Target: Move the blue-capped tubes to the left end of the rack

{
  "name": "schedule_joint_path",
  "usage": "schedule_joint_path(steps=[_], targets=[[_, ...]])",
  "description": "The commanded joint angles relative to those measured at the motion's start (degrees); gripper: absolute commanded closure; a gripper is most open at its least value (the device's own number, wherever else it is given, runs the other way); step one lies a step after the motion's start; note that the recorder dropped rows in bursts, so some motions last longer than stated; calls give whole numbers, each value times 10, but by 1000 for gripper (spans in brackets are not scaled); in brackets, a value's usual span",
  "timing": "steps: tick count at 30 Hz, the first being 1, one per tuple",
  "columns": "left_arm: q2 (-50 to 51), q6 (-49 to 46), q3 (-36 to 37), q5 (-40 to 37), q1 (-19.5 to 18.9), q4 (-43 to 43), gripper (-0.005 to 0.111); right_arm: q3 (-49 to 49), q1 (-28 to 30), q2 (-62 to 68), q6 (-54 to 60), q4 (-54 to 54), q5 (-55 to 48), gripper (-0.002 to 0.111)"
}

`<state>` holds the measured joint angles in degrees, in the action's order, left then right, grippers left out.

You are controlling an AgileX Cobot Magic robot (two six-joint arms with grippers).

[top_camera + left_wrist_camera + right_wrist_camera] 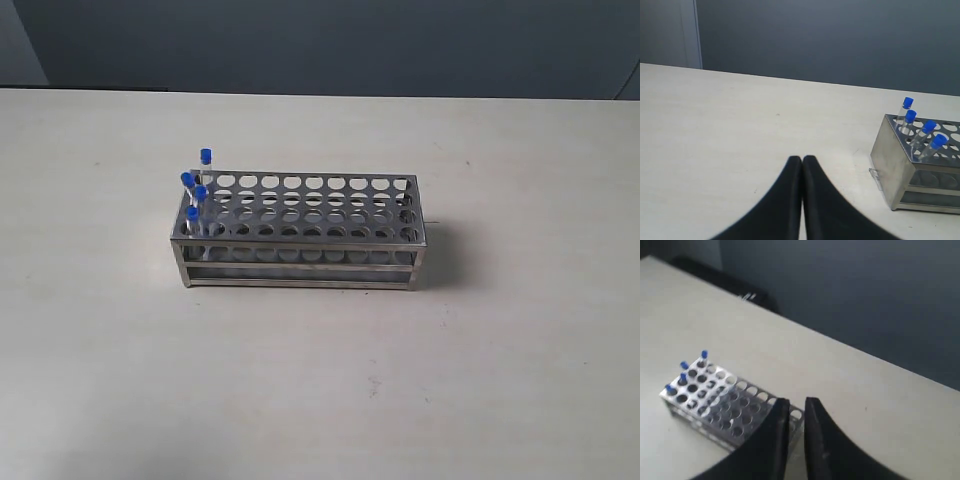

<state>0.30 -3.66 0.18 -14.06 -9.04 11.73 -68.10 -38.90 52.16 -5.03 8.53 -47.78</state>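
The silvery rack [300, 262] stands in the middle of the table in the exterior view. Several blue-capped tubes [200, 190] stand in the holes at its left end, one slightly taller at the back. Neither gripper shows in the exterior view. My left gripper [802, 158] is shut and empty, low over bare table, well apart from the rack [892, 167] and the tubes [928, 127]. My right gripper [797, 402] hangs high up, well short of the rack [715, 407], jaws a narrow gap apart with nothing between them. The tubes [684, 376] are at the rack's far end from it.
The pale table [120, 380] stretches all round the rack. A dark wall [330, 45] runs behind the table's far edge. The rack's other holes [315, 205] hold nothing.
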Motion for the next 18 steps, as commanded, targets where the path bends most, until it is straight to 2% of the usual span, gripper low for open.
schedule_joint_path(steps=[1, 6, 13, 18], targets=[[-3, 0, -2, 3, 6, 0, 106, 139, 132, -114, 5, -65, 106, 96], [-3, 0, -2, 3, 6, 0, 106, 314, 245, -282, 5, -77, 168, 96], [-3, 0, -2, 3, 6, 0, 106, 510, 345, -499, 22, -76, 256, 96], [-3, 0, -2, 3, 6, -2, 106, 594, 388, -522, 22, -77, 287, 96]])
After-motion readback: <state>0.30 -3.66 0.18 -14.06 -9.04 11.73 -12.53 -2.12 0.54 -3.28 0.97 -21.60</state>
